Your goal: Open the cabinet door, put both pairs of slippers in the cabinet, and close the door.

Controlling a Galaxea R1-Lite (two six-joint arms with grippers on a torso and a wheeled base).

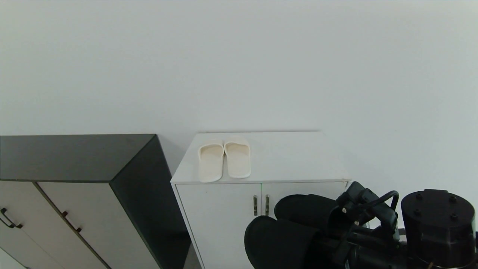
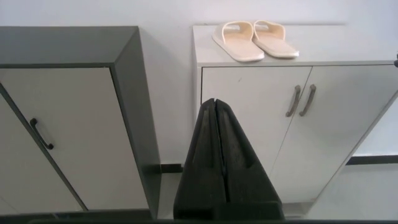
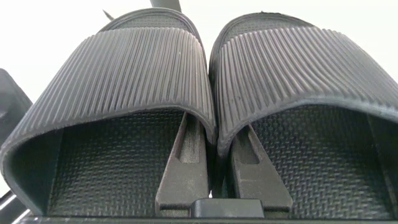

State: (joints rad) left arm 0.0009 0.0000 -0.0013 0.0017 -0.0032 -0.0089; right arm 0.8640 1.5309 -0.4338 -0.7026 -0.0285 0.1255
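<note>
A pair of cream slippers [image 1: 224,160] lies side by side on top of the white cabinet [image 1: 295,157], left of centre. Both cabinet doors [image 1: 220,220] are closed, with two slim metal handles [image 1: 260,205] at the middle seam. A pair of black slippers [image 1: 287,228] hangs in front of the right door, held by my right gripper [image 3: 217,137]. Its fingers [image 3: 183,165] sit one inside each slipper and pinch the inner walls together. My left gripper [image 2: 216,104] is shut on nothing, low and well back from the cabinet, facing the left door [image 2: 249,118].
A dark-topped cabinet [image 1: 74,157] with pale doors and black handles [image 1: 9,220] stands close to the left of the white one. A plain white wall runs behind both. A narrow gap with dark skirting [image 2: 171,168] separates the cabinets.
</note>
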